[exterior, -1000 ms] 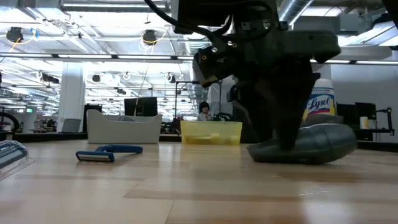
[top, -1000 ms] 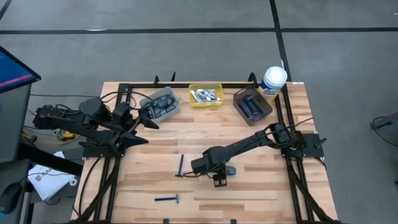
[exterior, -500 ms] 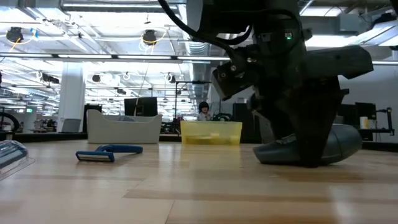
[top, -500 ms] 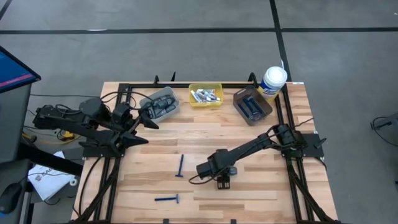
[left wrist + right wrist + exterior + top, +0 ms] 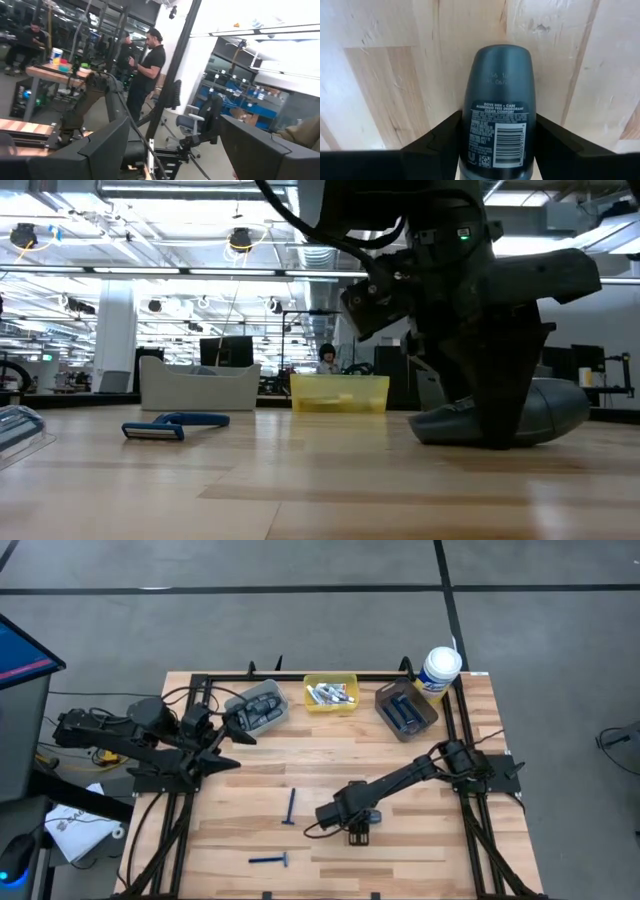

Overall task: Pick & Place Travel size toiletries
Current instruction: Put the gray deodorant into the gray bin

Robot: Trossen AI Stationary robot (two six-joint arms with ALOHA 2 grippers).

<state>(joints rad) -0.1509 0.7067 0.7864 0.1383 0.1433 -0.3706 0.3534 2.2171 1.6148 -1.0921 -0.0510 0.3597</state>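
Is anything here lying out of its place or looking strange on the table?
Two blue razors lie loose on the wood, outside the bins. A dark grey deodorant bottle lies on its side between the right gripper fingers. Nothing looks spilled or broken.

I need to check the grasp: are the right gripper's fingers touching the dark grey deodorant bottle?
Touching. In the right wrist view both fingers press against the sides of the bottle, no gap showing, as it lies on the table.
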